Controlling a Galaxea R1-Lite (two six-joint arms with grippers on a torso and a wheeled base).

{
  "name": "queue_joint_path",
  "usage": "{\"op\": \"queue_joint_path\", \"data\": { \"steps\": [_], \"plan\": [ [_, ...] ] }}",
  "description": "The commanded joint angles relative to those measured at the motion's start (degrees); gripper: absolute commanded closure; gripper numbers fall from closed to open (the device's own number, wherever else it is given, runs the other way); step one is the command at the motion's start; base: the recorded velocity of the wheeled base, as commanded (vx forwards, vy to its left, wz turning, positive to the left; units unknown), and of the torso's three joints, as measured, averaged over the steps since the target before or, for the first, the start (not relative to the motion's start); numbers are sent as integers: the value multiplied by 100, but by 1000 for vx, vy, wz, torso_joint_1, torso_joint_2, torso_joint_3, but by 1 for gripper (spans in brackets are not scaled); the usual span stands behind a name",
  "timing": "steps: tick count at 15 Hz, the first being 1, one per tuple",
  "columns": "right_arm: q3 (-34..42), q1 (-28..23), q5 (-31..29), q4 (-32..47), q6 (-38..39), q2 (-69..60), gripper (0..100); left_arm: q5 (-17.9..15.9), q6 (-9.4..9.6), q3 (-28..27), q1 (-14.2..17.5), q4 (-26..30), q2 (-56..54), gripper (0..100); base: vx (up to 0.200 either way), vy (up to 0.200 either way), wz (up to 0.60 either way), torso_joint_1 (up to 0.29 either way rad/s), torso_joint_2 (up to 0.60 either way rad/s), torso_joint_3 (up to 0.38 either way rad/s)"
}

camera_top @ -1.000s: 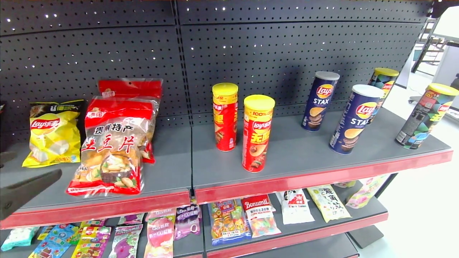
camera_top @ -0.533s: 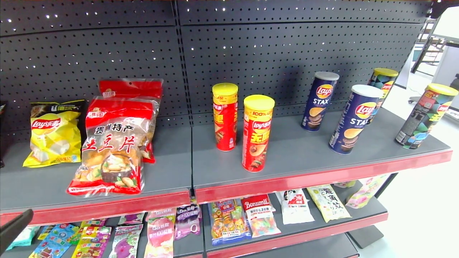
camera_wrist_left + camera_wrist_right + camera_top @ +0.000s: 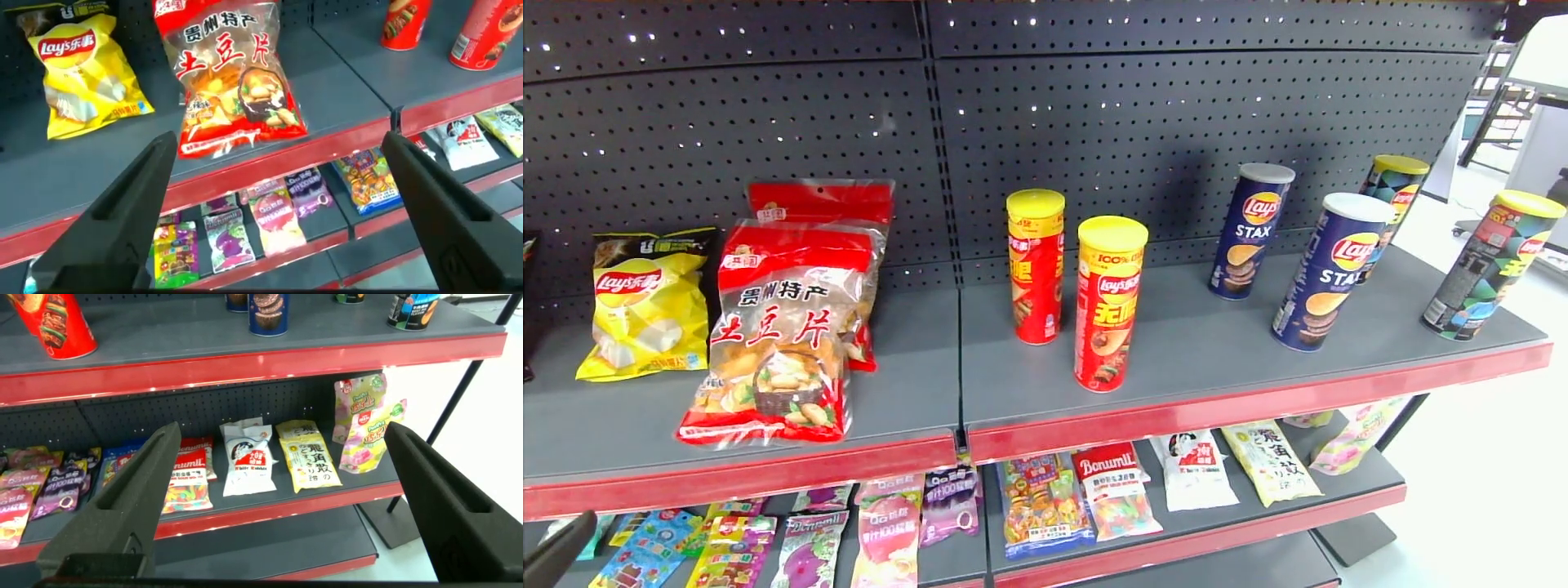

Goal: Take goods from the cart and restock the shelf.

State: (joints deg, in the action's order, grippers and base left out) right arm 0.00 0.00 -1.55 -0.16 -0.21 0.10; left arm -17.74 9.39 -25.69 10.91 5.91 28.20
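Currently the goods sit on the upper shelf [image 3: 1209, 351], mostly in pairs with one item behind the other toward the pegboard back. Near the left end a yellow chip bag [image 3: 645, 306] sits toward the back. Just beside it a red potato-slice bag [image 3: 776, 335] lies propped near the front edge, with a second red bag [image 3: 821, 200] upright behind it. Around the middle two red canisters [image 3: 1109, 304] with yellow lids stand upright and close together, the nearer one closer to the red front lip. Toward the right end stand two navy canisters [image 3: 1331, 271] with pale lids, and at the right corner two dark patterned canisters [image 3: 1490, 265] with yellow lids, all upright and apart from one another. Below, the lower shelf [image 3: 1258, 523] carries flat sweet packets [image 3: 1115, 490] laid in a row along its front edge. The left pincer [image 3: 279, 139] hangs in front of the shelving's left section, its fingers spread wide with nothing between them. The right pincer [image 3: 283, 429] sits before the lower shelf's right section, likewise wide open and gripping nothing.
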Motion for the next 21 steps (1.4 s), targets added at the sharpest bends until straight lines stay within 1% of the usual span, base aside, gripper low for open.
{"op": "queue_joint_path", "data": {
  "steps": [1, 9, 14, 15, 17, 18, 19, 20, 21],
  "plan": [
    [0, 9, 5, -2, -6, -1, 0, -10, 2, 2, -1, -2, 63, 0, 0, 0, 0, 0, 0, 0],
    [0, 0, 5, -2, -6, -1, 0, -19, 11, 11, -10, -11, 63, 0, 0, 0, 600, 4, 4, 2],
    [0, 9, 67, -11, -50, -1, 0, -37, -7, 72, -10, 6, -209, 0, 0, 0, 0, 0, 0, 0],
    [-18, 35, 445, -11, -190, 61, 0, -63, 2, 204, -19, -2, -376, 0, 0, 0, 0, 0, 0, 0],
    [-18, 123, 577, -11, -348, 245, 0, -371, 2, 556, -239, -2, -807, 0, 0, 0, 0, 0, 0, 0],
    [-9, 132, 568, -19, -348, 263, 0, -380, 2, 723, -256, -2, -1000, 0, 0, 0, 0, 0, 0, 0],
    [-853, 167, 717, -28, -23, 869, 0, -353, -16, 951, -256, 6, -1238, 0, 0, 0, 0, 0, 0, 0],
    [-1740, 149, 638, -37, 381, 2021, 0, -336, -25, 1092, -256, 6, -1378, 0, 0, 0, 0, 0, 0, 0],
    [-1740, 149, 638, -37, 381, 2021, 0, -336, -25, 1092, -256, 6, -1378, 0, 0, 0, 0, 0, 0, 0]
  ]
}}
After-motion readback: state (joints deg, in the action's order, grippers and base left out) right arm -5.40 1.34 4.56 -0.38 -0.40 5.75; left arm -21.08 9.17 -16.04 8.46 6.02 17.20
